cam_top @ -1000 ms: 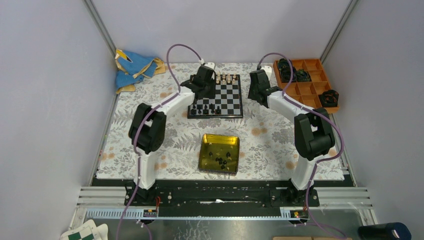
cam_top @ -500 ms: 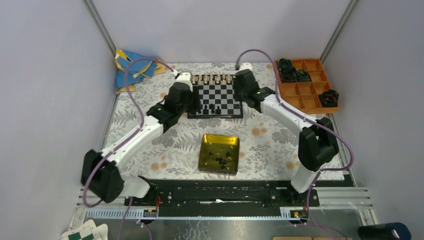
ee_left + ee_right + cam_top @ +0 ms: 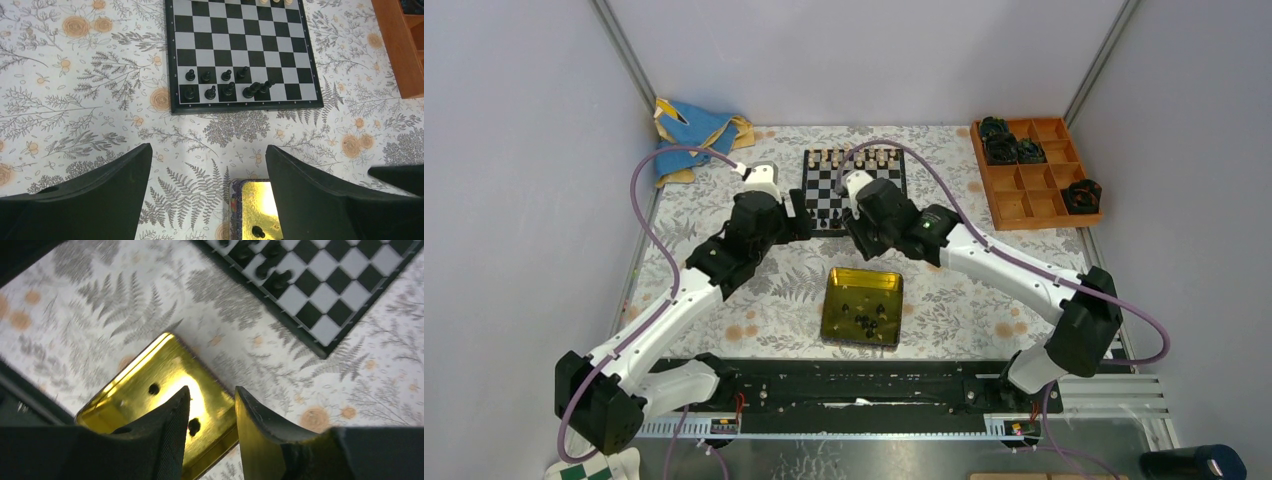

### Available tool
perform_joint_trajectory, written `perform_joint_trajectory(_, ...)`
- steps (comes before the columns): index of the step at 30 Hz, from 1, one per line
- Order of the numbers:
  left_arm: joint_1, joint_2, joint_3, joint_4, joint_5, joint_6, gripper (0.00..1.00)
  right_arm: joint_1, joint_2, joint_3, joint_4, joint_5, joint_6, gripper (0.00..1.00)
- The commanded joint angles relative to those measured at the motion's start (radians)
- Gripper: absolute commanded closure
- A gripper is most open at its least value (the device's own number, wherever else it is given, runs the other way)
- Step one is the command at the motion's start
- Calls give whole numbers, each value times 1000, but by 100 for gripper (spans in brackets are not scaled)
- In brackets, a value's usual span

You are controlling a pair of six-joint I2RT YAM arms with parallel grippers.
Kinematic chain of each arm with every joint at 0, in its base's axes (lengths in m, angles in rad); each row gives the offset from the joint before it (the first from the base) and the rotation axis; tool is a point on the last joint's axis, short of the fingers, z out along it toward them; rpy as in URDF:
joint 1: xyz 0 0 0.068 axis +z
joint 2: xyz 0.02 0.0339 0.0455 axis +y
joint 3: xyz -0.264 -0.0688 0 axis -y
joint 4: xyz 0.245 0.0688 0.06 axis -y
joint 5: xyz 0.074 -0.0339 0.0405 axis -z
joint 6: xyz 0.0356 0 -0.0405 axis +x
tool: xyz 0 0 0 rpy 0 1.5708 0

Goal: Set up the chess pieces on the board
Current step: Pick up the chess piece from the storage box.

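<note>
Left gripper (image 3: 207,150): wide open, empty; right gripper (image 3: 212,390): partly open, empty. Black chess pieces (image 3: 226,90): bunched on board (image 3: 240,50), near rows; others in tin (image 3: 145,375). Risk: next placement may topple bunched neighbours.

I hold my left arm (image 3: 686,297) stretched toward one o'clock, its left gripper (image 3: 206,165) spread wide and empty. My right arm (image 3: 999,265) reaches toward ten o'clock, its right gripper (image 3: 212,396) narrowly parted and empty.

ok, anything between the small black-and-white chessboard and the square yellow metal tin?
Nothing, just bare floral tablecloth between the black-and-white chessboard and the square yellow metal tin, clear in the left wrist view.
</note>
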Motion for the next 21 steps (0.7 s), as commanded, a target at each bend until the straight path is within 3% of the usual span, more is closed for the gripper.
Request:
perform_joint_trajectory(1,-4,-14,-12,34,-44,-19,8,40,-27,-34,-82,-109,-72,54)
perform_joint_trajectory(3,-4,-18,-11,34,-52,-19,1,48,-30,-66,-75,-136,-72,54)
perform_joint_trajectory(21,-4,-142,-25,-1,-167,-49,1,93,34,-193,33,-245,-79,44)
